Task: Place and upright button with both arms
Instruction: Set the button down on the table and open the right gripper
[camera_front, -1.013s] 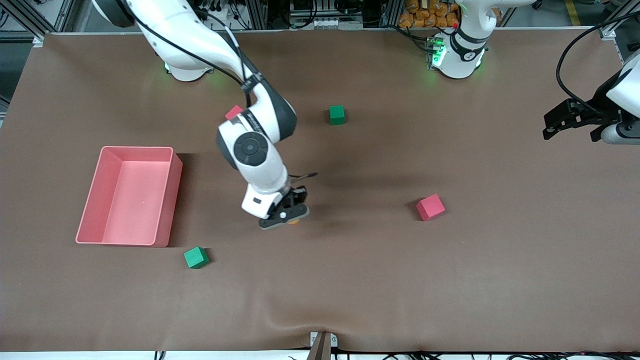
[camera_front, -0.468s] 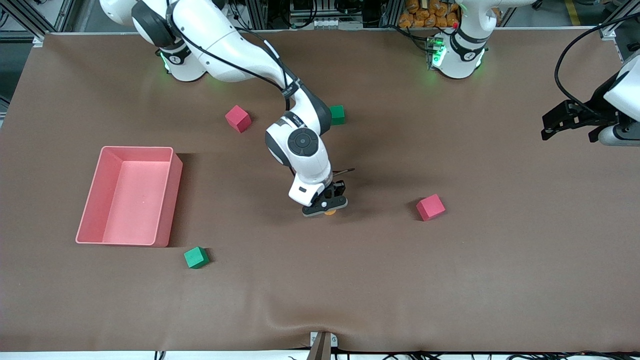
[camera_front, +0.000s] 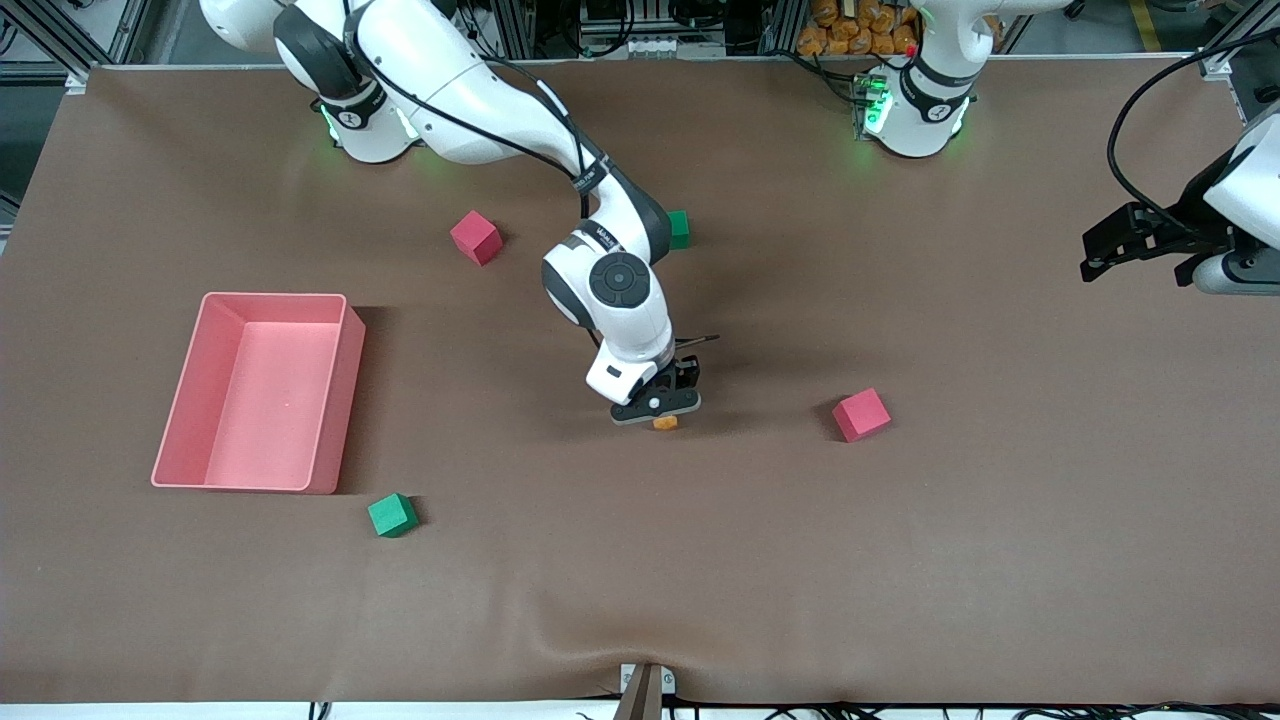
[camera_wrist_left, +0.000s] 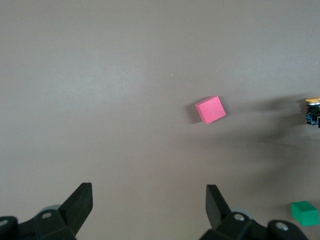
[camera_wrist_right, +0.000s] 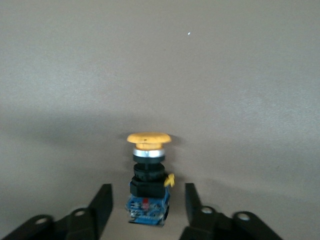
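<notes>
The button (camera_front: 665, 422) lies on its side on the brown table, mid-table, with its orange cap toward the front camera. In the right wrist view its orange cap, black body and blue base (camera_wrist_right: 148, 175) sit between my fingers. My right gripper (camera_front: 656, 405) (camera_wrist_right: 147, 186) is low over it, open, with a gap on each side of the base. My left gripper (camera_front: 1100, 255) (camera_wrist_left: 149, 186) is open and empty, waiting over the left arm's end of the table. The button also shows at the edge of the left wrist view (camera_wrist_left: 313, 101).
A pink cube (camera_front: 861, 414) (camera_wrist_left: 210, 109) lies beside the button toward the left arm's end. A green cube (camera_front: 679, 228) (camera_wrist_left: 305, 212) is partly hidden by the right arm. Another pink cube (camera_front: 475, 237), a green cube (camera_front: 392, 515) and a pink tray (camera_front: 342, 400) lie toward the right arm's end.
My right arm swung toward the left arm's end with the button under its gripper. The button now lies on the table and the gripper stands slightly off it. The left arm barely moved.
</notes>
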